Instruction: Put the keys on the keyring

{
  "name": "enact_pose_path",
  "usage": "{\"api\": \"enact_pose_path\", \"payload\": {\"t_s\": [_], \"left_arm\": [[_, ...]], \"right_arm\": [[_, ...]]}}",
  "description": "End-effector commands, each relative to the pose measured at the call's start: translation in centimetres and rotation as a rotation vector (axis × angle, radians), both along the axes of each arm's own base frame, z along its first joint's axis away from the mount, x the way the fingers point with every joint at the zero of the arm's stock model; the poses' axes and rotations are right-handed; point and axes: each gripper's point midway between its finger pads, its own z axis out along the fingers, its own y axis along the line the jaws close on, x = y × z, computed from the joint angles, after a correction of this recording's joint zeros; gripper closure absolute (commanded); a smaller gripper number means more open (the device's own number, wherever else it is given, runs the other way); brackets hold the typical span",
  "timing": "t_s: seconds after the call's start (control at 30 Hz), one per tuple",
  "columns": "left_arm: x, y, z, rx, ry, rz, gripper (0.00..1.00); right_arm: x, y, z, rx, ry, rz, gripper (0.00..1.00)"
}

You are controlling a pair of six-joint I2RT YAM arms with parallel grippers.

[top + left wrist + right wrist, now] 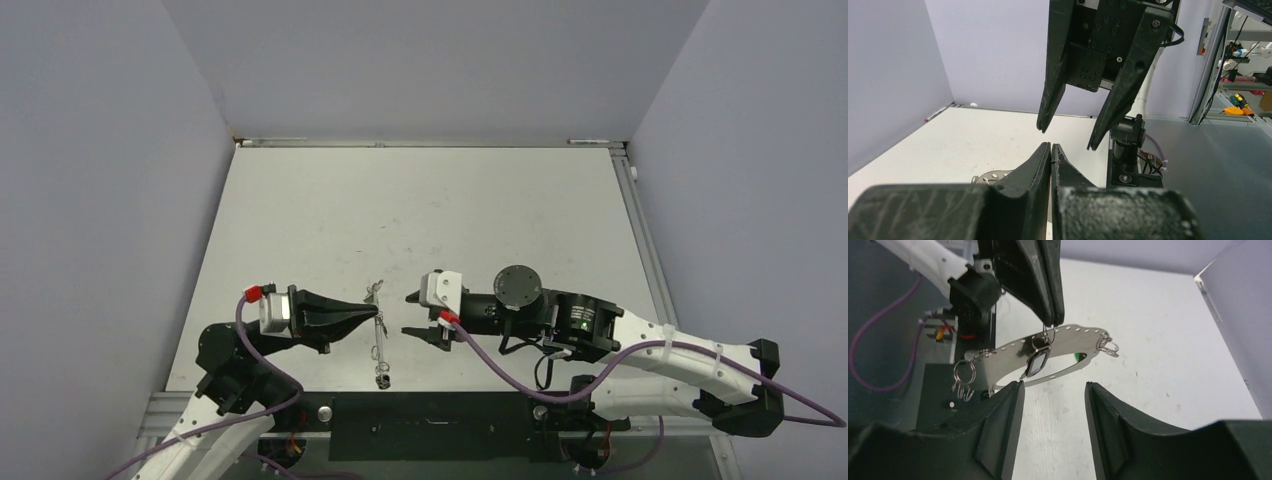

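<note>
**Open right end effector faced a keyring pinched by the left**

The right end effector (1053,386) sat closest to its wrist camera, its two fingers spread apart with nothing between them. Just beyond the gap hung the keyring (1083,335), a flat oval metal band punched with holes round its rim. The left end effector (1052,320) was clenched on a small wire loop at the band's upper edge and appeared to hold it clear of the surface (420,220).

More wire loops (964,376) dangled from both ends of the band, and a small dark tag (1037,363) hung near its middle. The bits on the loops nearest the arm bases might have been the keys, but they were too small to be sure.

From above, the keyring lay between the two end effectors, with the left touching it and the right just beside it, pointing at it. Its long axis ran from near to far, across the line joining the two arms. Any approach by the right arm would therefore likely meet the band broadside rather than end-on. To reach either end's loops, it would probably need to shift along that axis.
</note>
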Motion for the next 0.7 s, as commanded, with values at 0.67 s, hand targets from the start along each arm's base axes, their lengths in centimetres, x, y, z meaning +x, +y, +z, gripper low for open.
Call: {"api": "enact_pose_path", "payload": {"t_s": [0.67], "left_arm": [[-0.2,1.0,1.9,-0.076,-0.047,0.032,1.0]], "right_arm": [[-1.2,4.0,3.6,0.293,0.112,0.245,0.59]]}}
